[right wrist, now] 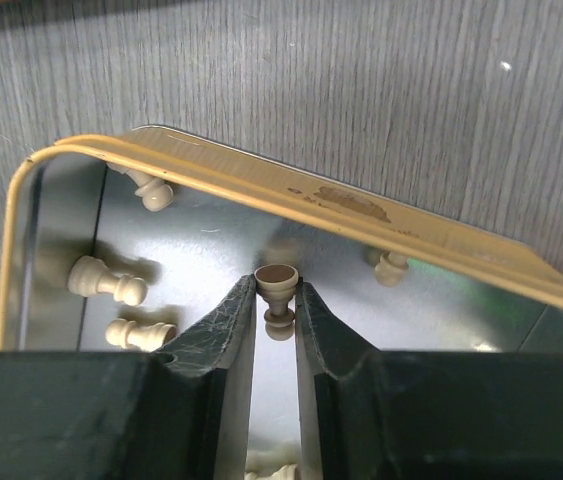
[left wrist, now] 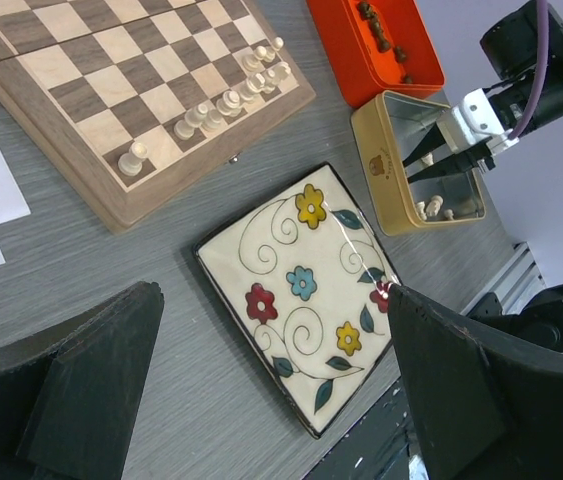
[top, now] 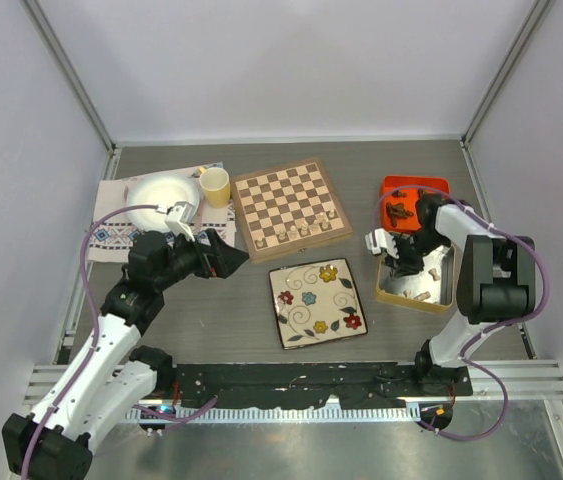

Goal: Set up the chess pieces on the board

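Observation:
The board (top: pixel 291 205) lies at the back centre, with a row of pale chess pieces (top: pixel 306 228) along its near edge, also visible in the left wrist view (left wrist: pixel 231 95). My right gripper (right wrist: pixel 276 290) reaches into a gold tin (right wrist: pixel 261 185) and is shut on a pale pawn (right wrist: pixel 278 282), with both pads against its base. A few more pale pieces (right wrist: pixel 106 280) lie loose on the tin's floor. My left gripper (top: pixel 223 258) hovers wide open and empty just left of the board's near corner.
A square floral plate (top: pixel 316 300) sits in front of the board. An orange tin (top: pixel 413 186) holding dark pieces stands behind the gold tin (top: pixel 416 300). A yellow cup (top: pixel 215 186) and a white dish (top: pixel 161 192) rest on a cloth at the back left.

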You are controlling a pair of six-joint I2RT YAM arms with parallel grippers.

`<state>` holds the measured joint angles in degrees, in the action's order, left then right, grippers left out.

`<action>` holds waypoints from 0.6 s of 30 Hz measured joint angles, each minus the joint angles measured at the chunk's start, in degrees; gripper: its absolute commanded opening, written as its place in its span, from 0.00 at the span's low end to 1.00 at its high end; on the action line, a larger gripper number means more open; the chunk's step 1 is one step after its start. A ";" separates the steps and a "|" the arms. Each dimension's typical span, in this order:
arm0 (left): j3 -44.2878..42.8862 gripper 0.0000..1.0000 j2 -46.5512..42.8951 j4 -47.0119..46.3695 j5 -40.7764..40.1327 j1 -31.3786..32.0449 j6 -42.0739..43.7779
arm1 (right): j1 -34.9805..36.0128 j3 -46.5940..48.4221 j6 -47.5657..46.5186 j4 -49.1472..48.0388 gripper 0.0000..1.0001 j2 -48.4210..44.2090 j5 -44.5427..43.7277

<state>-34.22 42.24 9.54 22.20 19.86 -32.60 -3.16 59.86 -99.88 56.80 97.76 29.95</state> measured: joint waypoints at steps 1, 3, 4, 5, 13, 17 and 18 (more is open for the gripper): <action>0.00 0.99 0.02 0.09 0.13 0.00 0.00 | 0.00 -0.20 1.66 0.02 0.06 -0.79 -0.15; 0.00 1.00 -0.02 0.07 0.31 0.00 0.00 | -0.02 -0.37 4.81 0.04 0.06 -2.43 -0.31; 0.00 1.00 -0.09 0.02 0.55 0.00 0.00 | -0.11 -0.37 6.51 0.00 0.05 -3.19 -0.31; 0.00 1.00 -0.20 0.00 0.96 0.00 0.00 | -0.24 -0.39 8.76 0.02 0.05 -3.98 -0.28; 0.92 0.99 -0.74 -5.79 6.91 0.57 -1.42 | -2.34 0.55 27.36 0.72 0.03 -9.49 0.17; 1.05 0.99 0.63 -10.29 6.88 4.96 -1.16 | -3.06 4.17 37.09 2.23 0.03 -10.38 2.62; 0.98 0.99 1.46 -11.37 6.32 7.02 -0.70 | -3.17 5.25 39.69 2.56 0.02 -10.51 3.78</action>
<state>-33.23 43.70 -1.83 28.51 26.87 -33.30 -6.33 65.10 -60.18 59.35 87.24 33.74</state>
